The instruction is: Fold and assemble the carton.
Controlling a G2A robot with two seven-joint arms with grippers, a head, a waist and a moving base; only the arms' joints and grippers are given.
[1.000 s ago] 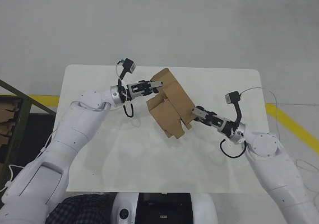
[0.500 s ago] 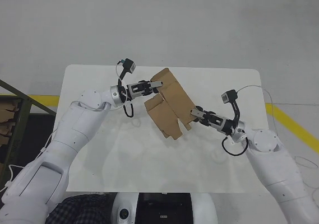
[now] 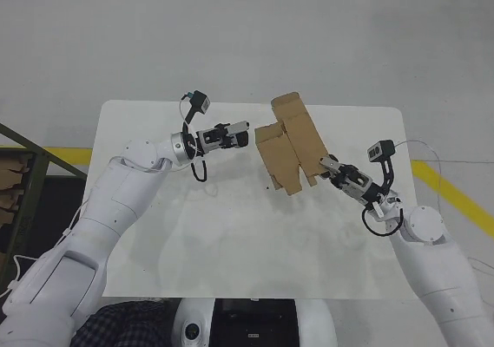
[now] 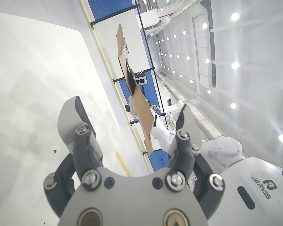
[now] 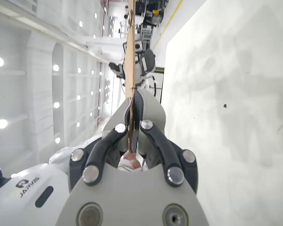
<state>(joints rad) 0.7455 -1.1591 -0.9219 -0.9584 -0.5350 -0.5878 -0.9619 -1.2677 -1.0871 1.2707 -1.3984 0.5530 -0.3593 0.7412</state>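
You've barely begun, I'd judge: the carton (image 3: pixel 292 143) looks flat, its edge clenched in the right claw (image 3: pixel 322 162), with the released left claw (image 3: pixel 246 131) near it.

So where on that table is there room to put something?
Widest bare patch: the near half of the table, between the two arms. The far left corner, behind the left arm, is bare too. Crowded: the far middle, where the right arm holds the carton in its jaws, facing the left arm's open jaws.
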